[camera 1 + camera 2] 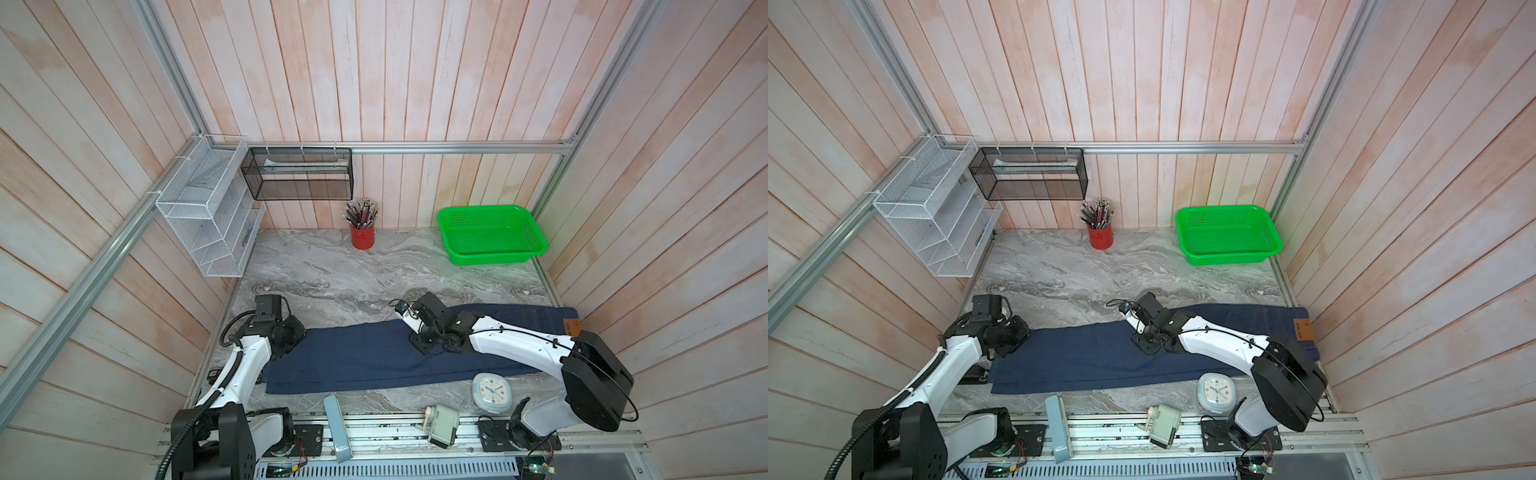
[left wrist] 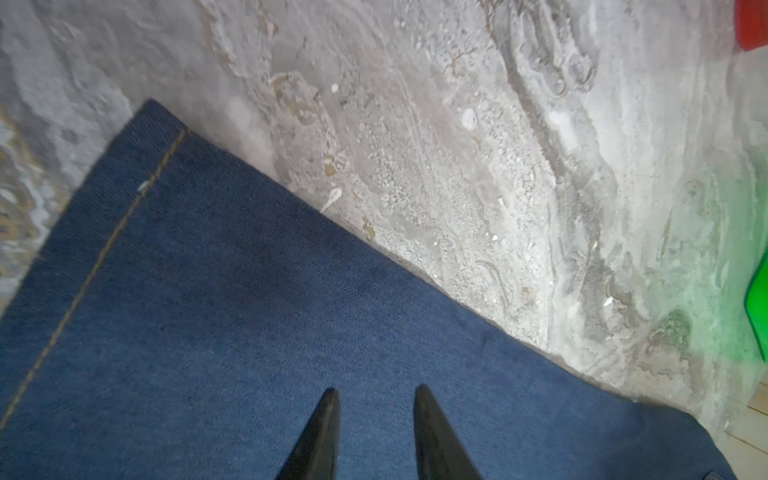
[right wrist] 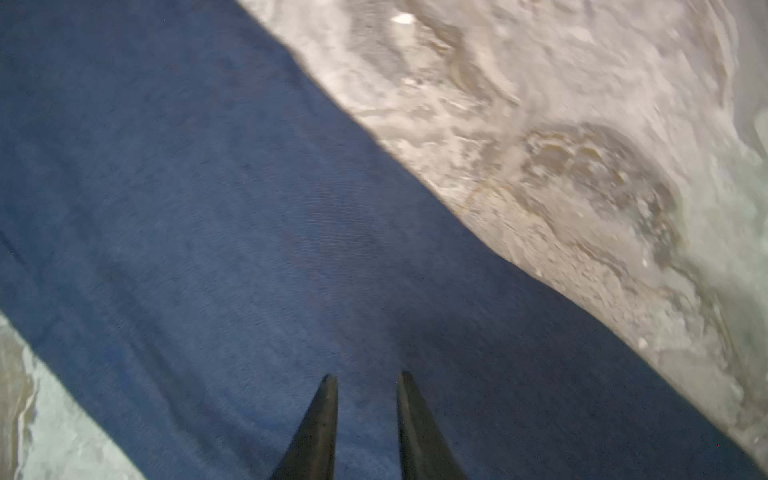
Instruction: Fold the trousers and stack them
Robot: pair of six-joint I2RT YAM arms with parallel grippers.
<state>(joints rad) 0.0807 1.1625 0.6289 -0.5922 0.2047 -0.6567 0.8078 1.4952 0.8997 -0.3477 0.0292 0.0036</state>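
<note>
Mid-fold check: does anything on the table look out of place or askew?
Some things at the near edge. The small grey device lies askew on the metal rail, partly off the tabletop. The white clock sits right at the near edge of the trousers, where a fold could catch it. The trousers lie flat.

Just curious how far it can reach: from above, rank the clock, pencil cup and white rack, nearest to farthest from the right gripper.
From the right gripper, in a top view:
1. Clock, near the front, on its right.
2. Pencil cup, at the back, middle.
3. White rack, hung at the far left.
</note>
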